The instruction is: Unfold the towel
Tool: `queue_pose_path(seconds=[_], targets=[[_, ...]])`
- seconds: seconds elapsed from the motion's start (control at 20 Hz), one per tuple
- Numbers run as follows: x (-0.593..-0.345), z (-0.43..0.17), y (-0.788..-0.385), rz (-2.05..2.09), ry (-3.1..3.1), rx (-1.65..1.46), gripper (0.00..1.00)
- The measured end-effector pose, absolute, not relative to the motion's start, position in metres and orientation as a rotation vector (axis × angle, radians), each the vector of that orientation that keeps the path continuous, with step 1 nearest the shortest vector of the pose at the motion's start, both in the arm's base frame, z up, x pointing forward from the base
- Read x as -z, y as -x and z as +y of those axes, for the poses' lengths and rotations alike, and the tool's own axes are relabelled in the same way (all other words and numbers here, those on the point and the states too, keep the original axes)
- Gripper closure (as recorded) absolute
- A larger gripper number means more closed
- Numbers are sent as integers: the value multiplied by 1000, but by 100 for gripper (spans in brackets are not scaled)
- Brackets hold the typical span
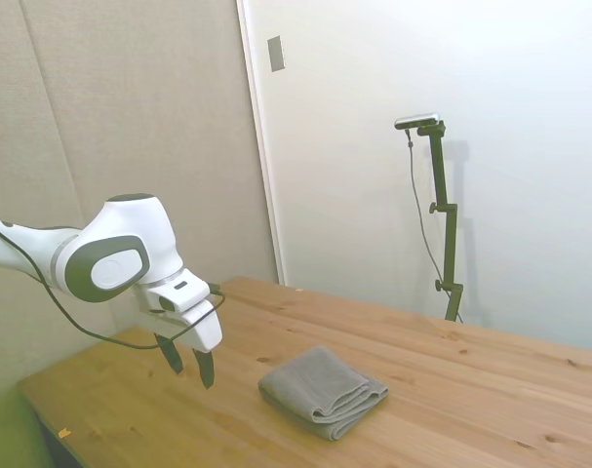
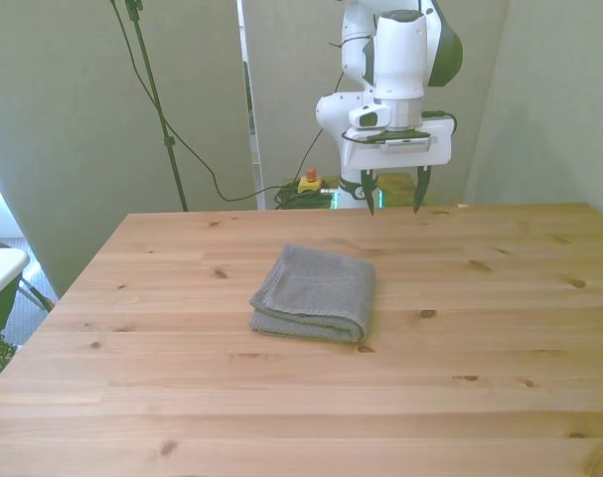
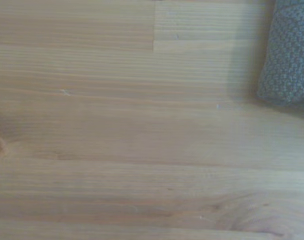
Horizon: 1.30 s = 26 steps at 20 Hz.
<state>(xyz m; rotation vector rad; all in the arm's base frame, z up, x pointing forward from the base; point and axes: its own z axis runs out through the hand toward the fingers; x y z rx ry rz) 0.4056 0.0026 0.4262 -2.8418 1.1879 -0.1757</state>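
The towel (image 1: 323,390) (image 2: 314,292) is grey terry cloth, folded into a thick rectangle and lying flat near the middle of the wooden table (image 2: 480,348). Its layered edges face the camera in the front view. My gripper (image 1: 191,362) (image 2: 392,202) hangs above the table, behind the towel in the front view and a little toward the front view's right. Its fingers are apart and nothing is between them. It is not touching the towel. In the wrist view a corner of the towel (image 3: 288,55) shows beside bare wood.
Bare wood surrounds the towel on all sides. Beyond the table's far edge in the front view, cables and a small yellow box with a red button (image 2: 309,183) lie by my base. A wall stands close behind the table (image 1: 471,146).
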Motion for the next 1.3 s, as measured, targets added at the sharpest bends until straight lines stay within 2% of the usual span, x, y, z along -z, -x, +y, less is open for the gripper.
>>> queue_pose_path(seconds=[0.15, 0.25, 0.35, 0.45, 0.65, 0.85, 1.0, 1.3], targets=[[-426, 2, -408, 1194, 2836, 178, 0], [-444, -4, -426, 1242, 2793, 227, 0], [-457, -30, -447, 1309, 2748, 254, 0], [-457, -66, -465, 1396, 2706, 245, 0], [-445, -151, -486, 1565, 2625, 206, 0], [-420, -219, -489, 1634, 2607, 126, 0], [-404, -238, -485, 1650, 2610, 85, 0], [-399, -239, -476, 1573, 2586, 76, 0]])
